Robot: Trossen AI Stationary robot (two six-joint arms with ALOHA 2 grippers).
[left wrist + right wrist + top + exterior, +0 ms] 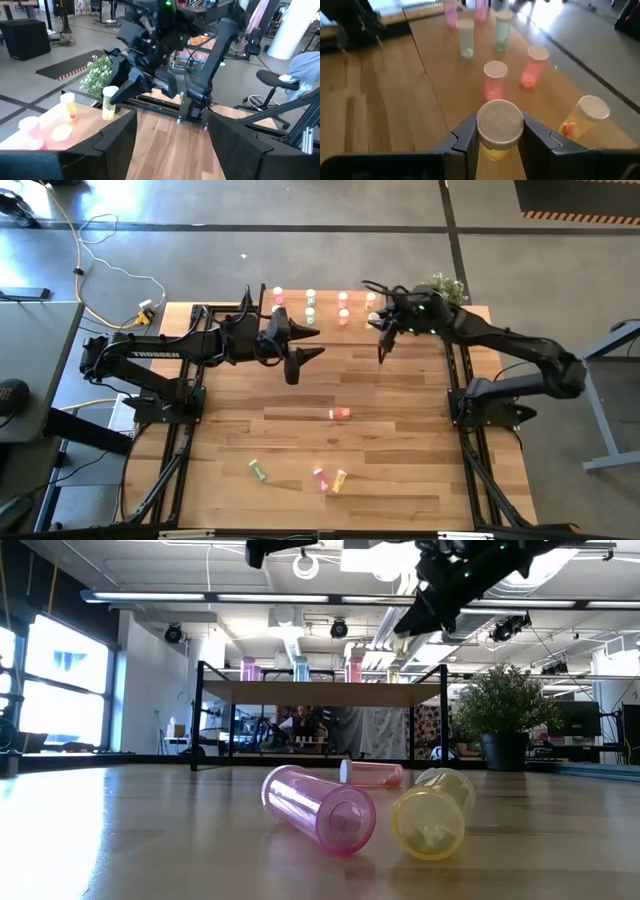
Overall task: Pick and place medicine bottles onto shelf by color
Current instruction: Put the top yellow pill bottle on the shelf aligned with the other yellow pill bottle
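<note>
My right gripper [499, 137] is shut on a yellow medicine bottle [108, 103] with a pale cap, above the right end of the shelf [326, 308] at the table's far edge. On the shelf stand pink [451, 12], green [502, 30], red [532, 67] and yellow [584, 117] bottles, upright on their bases. My left gripper [312, 345] hovers open over the table just in front of the shelf, with nothing between its fingers. A red [340, 414], a green [259, 470], a pink [318, 808] and a yellow [432, 812] bottle lie on their sides on the tabletop. My right gripper pinches the yellow bottle between its two fingers, on the body just under the cap [495, 149]. The fingers come from the table's right side, slanting downward. The bottle stands upright with its cap [500, 122] up and is lifted clear of the shelf.
A potted plant [447, 286] stands past the shelf's right end. Black rails [470, 430] run along both side edges of the table. Four bottles lie between the arms and the near edge.
</note>
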